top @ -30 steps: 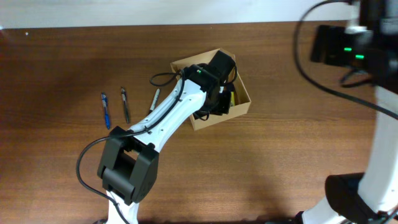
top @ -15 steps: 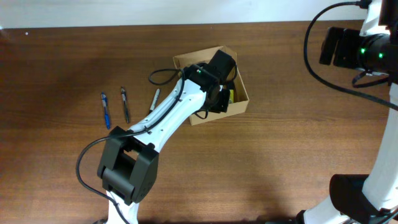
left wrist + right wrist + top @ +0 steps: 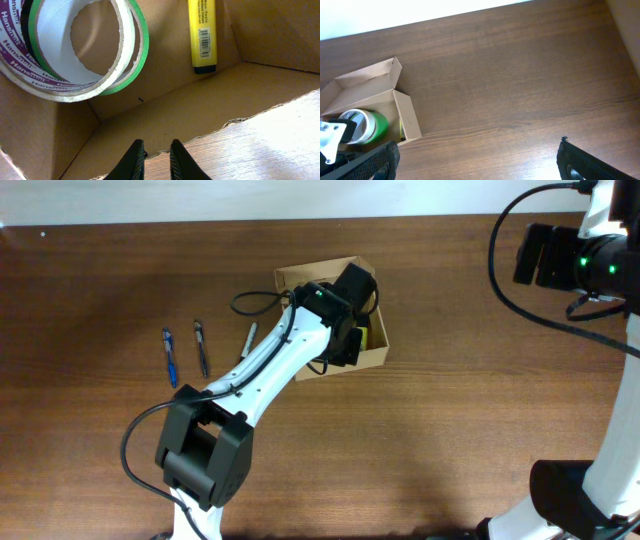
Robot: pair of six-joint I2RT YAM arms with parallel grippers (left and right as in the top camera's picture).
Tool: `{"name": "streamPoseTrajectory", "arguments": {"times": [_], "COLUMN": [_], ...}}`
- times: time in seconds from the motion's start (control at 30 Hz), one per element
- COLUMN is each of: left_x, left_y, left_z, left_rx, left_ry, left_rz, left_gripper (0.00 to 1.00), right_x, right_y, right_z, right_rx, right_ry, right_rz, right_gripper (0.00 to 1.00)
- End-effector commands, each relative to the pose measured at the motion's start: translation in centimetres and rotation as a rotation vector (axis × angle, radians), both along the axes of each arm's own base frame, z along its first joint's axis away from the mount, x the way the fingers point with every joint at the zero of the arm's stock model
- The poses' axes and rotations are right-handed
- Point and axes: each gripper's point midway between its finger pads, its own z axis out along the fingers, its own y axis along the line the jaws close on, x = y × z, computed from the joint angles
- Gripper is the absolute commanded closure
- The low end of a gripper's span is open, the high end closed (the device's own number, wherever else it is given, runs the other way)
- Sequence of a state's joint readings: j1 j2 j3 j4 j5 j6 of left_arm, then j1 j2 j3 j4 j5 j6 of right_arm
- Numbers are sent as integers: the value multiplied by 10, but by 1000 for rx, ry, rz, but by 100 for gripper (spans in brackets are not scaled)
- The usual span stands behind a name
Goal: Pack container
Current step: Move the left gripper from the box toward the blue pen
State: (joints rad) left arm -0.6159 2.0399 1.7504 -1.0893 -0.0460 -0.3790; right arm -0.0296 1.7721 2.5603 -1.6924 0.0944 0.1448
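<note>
The container [image 3: 352, 361] is a tan cardboard box with its flap lid open, at the table's middle back. Inside lie rolls of tape [image 3: 75, 45] and a yellow highlighter [image 3: 202, 35]. My left gripper [image 3: 157, 150] reaches over the box, its jaws nearly together astride the torn top edge of the near wall [image 3: 165, 115]. In the overhead view the left wrist [image 3: 340, 315] covers most of the box. My right gripper [image 3: 477, 165] is wide open and empty, high at the right, far from the container [image 3: 365, 92].
Three pens lie left of the box: a blue pen [image 3: 169, 357], a dark pen [image 3: 201, 347] and a silver pen [image 3: 247, 340]. The right arm's base stands at the table's front right corner [image 3: 570, 500]. The brown tabletop [image 3: 450, 410] surrounds the box.
The box has turned and shifted a little to the left with my left gripper on its wall. The right arm moved slightly, then stayed still.
</note>
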Motion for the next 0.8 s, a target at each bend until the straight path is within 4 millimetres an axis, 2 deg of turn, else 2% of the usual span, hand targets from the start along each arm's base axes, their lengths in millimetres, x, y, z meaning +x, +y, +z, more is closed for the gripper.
{"name": "streamPoseTrajectory", "arguments": {"times": [0.0, 0.3, 0.53, 0.77], "left_x": [-1, -6, -11, -9], "left_y": [21, 41, 49, 63], "left_z": [-9, -11, -11, -9], "left_rx": [83, 120, 146, 227], "left_ry": [16, 66, 94, 73], "left_rz": [6, 11, -8, -26], "left_gripper": [83, 83, 83, 83], "right_x": [-1, -1, -1, -1], "right_y": [-1, -3, -3, -3], "right_z": [-3, -3, -3, -3], "right_rx": [-3, -14, -14, -14], "right_ry": [15, 15, 15, 15], "right_rz": [6, -3, -3, -3], "right_gripper": [1, 1, 1, 1]}}
